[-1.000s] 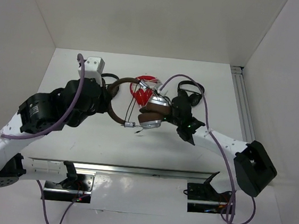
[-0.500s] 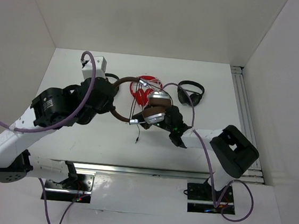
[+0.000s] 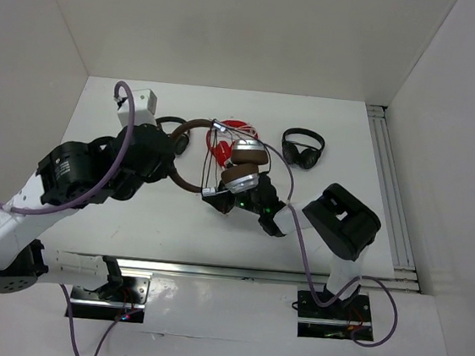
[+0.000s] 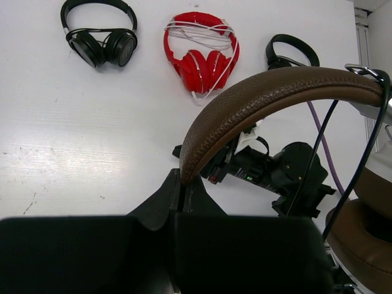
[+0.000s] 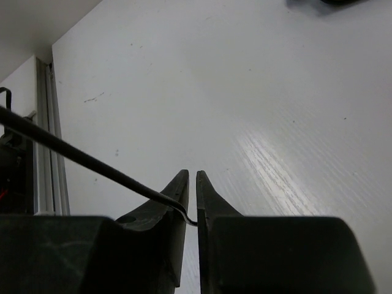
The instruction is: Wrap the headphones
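The over-ear headphones with brown headband and silver-and-brown ear cups [image 3: 245, 163] are held up over the middle of the white worktop [image 3: 131, 218]. The left gripper [image 4: 182, 184], at 9 o'clock of the cups, has its jaws clamped on the headband. The right gripper [image 5: 190, 202], at 7 o'clock of the cups, has its jaws almost together, with the thin black cable [image 5: 79, 160] pinched in the slit. A red pair with white cord [image 4: 199, 58] lies at 12 o'clock of the cups. One small black pair [image 3: 303, 147] lies at 2 o'clock and another black pair [image 3: 174, 133] at 10 o'clock.
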You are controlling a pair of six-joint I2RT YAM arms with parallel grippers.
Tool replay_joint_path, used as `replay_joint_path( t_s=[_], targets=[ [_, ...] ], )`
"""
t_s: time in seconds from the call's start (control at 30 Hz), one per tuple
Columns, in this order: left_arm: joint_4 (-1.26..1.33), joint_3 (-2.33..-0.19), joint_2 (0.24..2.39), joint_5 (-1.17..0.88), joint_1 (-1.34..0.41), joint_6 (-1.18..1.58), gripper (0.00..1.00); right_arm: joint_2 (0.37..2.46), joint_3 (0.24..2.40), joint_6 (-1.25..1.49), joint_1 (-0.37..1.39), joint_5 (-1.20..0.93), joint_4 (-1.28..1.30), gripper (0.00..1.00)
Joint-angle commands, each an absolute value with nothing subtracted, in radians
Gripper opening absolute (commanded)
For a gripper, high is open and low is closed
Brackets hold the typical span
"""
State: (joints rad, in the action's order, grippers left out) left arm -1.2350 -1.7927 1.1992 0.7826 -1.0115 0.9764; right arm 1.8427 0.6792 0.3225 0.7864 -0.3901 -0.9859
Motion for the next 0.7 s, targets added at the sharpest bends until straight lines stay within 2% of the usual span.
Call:
replay_joint_path(
  t_s=[0.0, 0.5, 0.67],
  targets=[
    [-1.164, -1.799, 1.155, 0.819, -1.015, 1.039, 0.0, 1.887, 0.718, 0.333, 0.796, -0.397, -1.083, 0.18],
    [-1.173, -1.763, 1.137, 0.819, -1.015, 1.048, 0.0, 1.983, 0.719, 0.342, 0.805, -0.41, -1.127, 0.18],
    [-1.173, -1.763, 1.137, 0.819, -1.015, 1.057, 0.0, 1.983, 0.689, 0.351, 0.827, -0.41, -1.137, 0.22]
  ],
)
